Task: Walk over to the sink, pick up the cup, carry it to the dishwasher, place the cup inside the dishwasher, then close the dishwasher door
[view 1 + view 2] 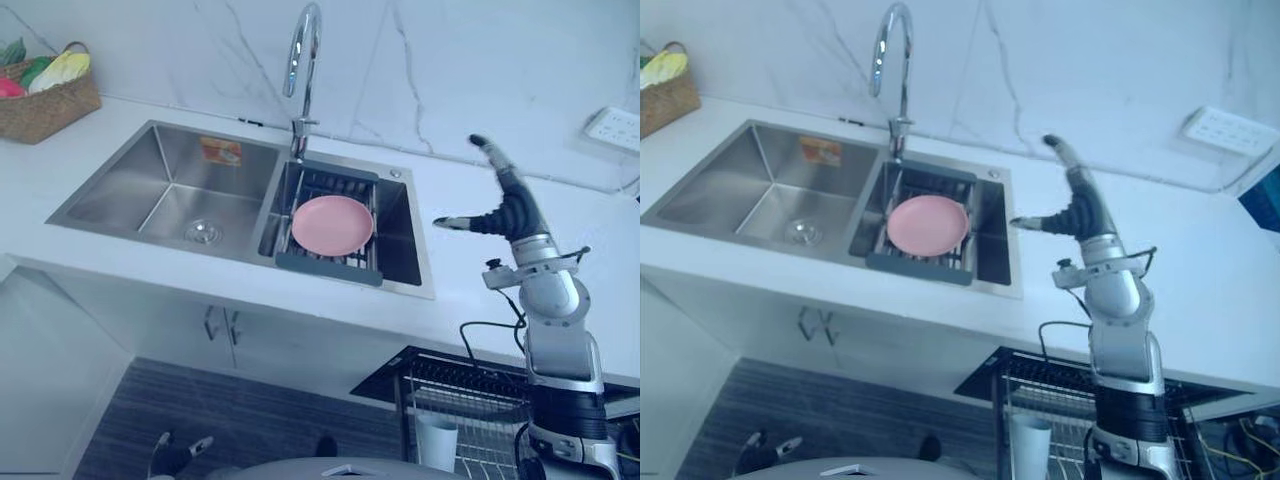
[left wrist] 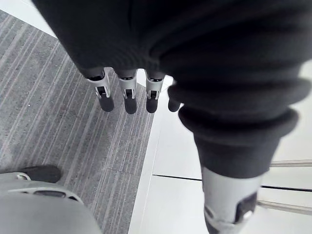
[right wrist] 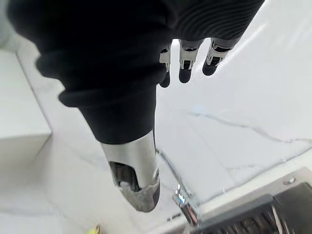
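Note:
A white cup (image 1: 437,440) stands upright in the pulled-out wire rack (image 1: 480,400) of the dishwasher, below the counter's front edge. My right hand (image 1: 510,210) is raised above the white counter just right of the sink (image 1: 170,190). It is open, with its fingers (image 3: 185,68) straight, its thumb spread toward the sink, and nothing in it. My left hand (image 2: 126,92) hangs low over the grey striped floor, fingers straight and empty. Both sink basins hold no cup that I can see.
A pink plate (image 1: 332,225) lies on a dark drain rack in the right basin under the curved faucet (image 1: 300,70). A woven basket (image 1: 45,95) sits at the counter's far left. A wall socket (image 1: 615,128) is at the right. Cabinet doors (image 1: 220,325) are below the sink.

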Tool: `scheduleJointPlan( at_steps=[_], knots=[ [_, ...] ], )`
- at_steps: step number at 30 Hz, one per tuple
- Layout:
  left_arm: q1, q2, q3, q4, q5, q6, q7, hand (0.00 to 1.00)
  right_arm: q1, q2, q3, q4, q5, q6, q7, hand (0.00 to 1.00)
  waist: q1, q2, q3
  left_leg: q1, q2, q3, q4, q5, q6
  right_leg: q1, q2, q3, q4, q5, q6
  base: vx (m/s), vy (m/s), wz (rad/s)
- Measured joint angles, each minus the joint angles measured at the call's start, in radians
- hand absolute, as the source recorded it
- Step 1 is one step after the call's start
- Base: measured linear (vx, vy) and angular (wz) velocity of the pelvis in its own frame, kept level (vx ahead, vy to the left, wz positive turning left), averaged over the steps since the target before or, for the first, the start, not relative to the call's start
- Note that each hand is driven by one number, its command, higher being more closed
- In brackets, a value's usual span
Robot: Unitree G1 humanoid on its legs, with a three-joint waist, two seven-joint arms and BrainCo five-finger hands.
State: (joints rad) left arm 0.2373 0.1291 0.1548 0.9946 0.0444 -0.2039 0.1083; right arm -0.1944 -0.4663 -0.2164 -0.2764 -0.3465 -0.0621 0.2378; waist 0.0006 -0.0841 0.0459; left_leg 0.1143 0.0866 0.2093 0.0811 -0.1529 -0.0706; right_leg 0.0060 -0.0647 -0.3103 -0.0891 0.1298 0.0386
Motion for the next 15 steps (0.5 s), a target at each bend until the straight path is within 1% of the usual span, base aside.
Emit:
scheduleJointPlan(
  at_steps=[1, 2, 4, 7, 8, 9, 11, 15],
  knots=[
    [-0.001, 0.002, 0.0, 0.0, 0.001, 0.004, -0.007, 0.0, -0.019, -0.005, 0.026, 0.026, -0.041, 0.0, 0.022, 0.0, -0.001, 0.0, 0.0, -0.002, 0.0, -0.005, -0.002, 0.005, 0.001, 0.0, 0.0, -0.004, 0.0, 0.002, -0.002, -0.03, -0.009, 0.1],
    [-0.003, 0.002, 0.0, 0.0, 0.001, 0.005, -0.009, 0.0, -0.024, -0.01, 0.036, 0.036, -0.058, 0.0, 0.034, 0.0, 0.0, 0.0, 0.0, -0.004, 0.0, -0.008, -0.004, 0.008, 0.002, -0.002, 0.0, -0.006, 0.0, 0.002, -0.003, -0.05, -0.016, 0.12],
    [-0.005, 0.002, 0.0, 0.0, 0.006, 0.01, -0.012, 0.0, -0.058, -0.025, 0.074, 0.081, -0.117, -0.003, 0.08, 0.0, 0.004, -0.001, 0.0, -0.008, -0.003, -0.016, -0.022, 0.026, 0.003, -0.009, -0.001, -0.012, 0.0, 0.007, -0.006, -0.06, -0.017, 0.1],
    [-0.007, 0.004, 0.0, -0.002, 0.029, 0.019, -0.021, 0.0, -0.078, -0.044, 0.114, 0.137, -0.172, -0.011, 0.115, 0.0, 0.008, -0.001, 0.001, -0.007, -0.002, -0.026, -0.037, 0.042, 0.002, -0.007, -0.002, -0.027, 0.0, 0.008, -0.007, -0.05, -0.018, 0.12],
    [-0.007, 0.004, 0.0, -0.002, 0.031, 0.021, -0.022, 0.0, -0.084, -0.049, 0.122, 0.15, -0.174, -0.011, 0.119, 0.0, 0.007, -0.001, 0.001, -0.007, -0.002, -0.026, -0.04, 0.044, 0.001, -0.007, -0.002, -0.028, 0.0, 0.008, -0.007, -0.06, -0.014, 0.08],
    [-0.007, 0.005, -0.001, -0.002, 0.037, 0.025, -0.027, 0.0, -0.094, -0.06, 0.138, 0.187, -0.201, -0.02, 0.129, 0.0, 0.009, -0.001, 0.001, -0.008, -0.003, -0.027, -0.056, 0.055, -0.002, -0.007, -0.002, -0.031, 0.0, 0.006, -0.004, -0.06, -0.015, 0.07],
    [-0.007, 0.006, -0.001, -0.003, 0.038, 0.027, -0.028, 0.0, -0.095, -0.06, 0.138, 0.22, -0.229, -0.024, 0.129, 0.0, 0.011, -0.002, 0.002, -0.008, -0.002, -0.028, -0.068, 0.062, -0.003, -0.008, -0.002, -0.036, 0.0, 0.0, 0.002, -0.05, -0.015, 0.08],
    [-0.005, 0.007, -0.001, -0.004, 0.049, 0.029, -0.028, 0.0, -0.103, -0.067, 0.154, 0.299, -0.291, -0.033, 0.124, 0.0, 0.011, 0.007, 0.008, -0.012, 0.001, -0.028, -0.068, 0.063, -0.005, -0.008, -0.003, -0.047, 0.0, -0.001, 0.001, -0.01, 0.003, 0.06]
  ],
)
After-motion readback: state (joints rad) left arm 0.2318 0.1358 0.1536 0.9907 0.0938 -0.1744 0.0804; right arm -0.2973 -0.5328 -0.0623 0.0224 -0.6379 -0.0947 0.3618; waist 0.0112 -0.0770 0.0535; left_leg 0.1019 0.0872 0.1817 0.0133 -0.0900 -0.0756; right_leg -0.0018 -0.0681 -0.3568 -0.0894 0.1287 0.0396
